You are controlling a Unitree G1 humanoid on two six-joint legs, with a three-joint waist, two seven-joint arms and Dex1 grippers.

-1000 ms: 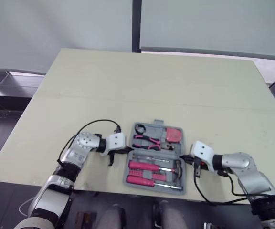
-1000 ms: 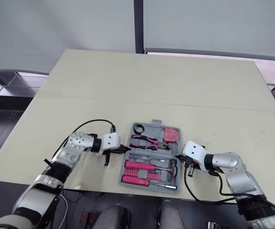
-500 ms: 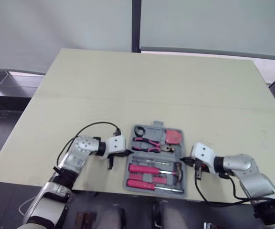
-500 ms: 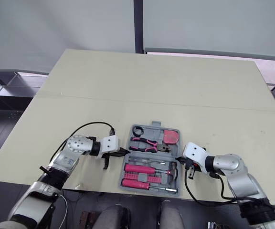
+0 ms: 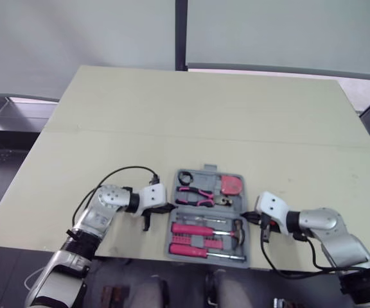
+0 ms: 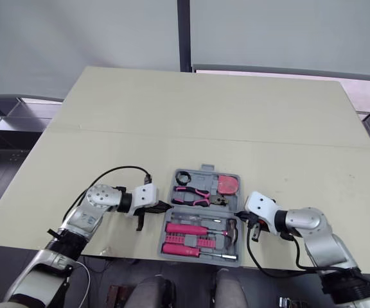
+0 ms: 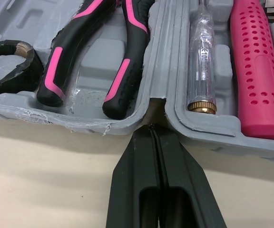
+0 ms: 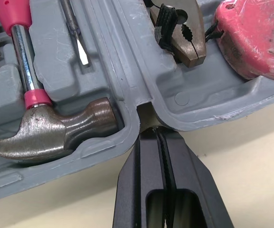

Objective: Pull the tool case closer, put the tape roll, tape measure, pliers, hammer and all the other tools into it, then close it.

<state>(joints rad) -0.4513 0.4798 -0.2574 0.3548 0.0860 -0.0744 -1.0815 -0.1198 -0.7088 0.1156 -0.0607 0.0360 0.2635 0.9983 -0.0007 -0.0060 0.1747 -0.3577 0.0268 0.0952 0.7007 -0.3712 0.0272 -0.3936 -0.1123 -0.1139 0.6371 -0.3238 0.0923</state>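
1. The left black two-fingered gripper (image 7: 151, 129) has its fingers pressed together, holding nothing, with its tip at the case's left hinge notch.
2. The grey plastic tool case (image 5: 207, 174) lies open near the beige table's (image 5: 204, 109) near edge, pink-handled tools (image 5: 194, 226) inside.
3. The right black two-fingered gripper (image 8: 157, 130) has its fingers together, with its tip at the right hinge notch.

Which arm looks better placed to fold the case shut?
Neither clearly: the left end effector and right end effector both sit shut at the hinge ends of the open case, one per side. Probably both.
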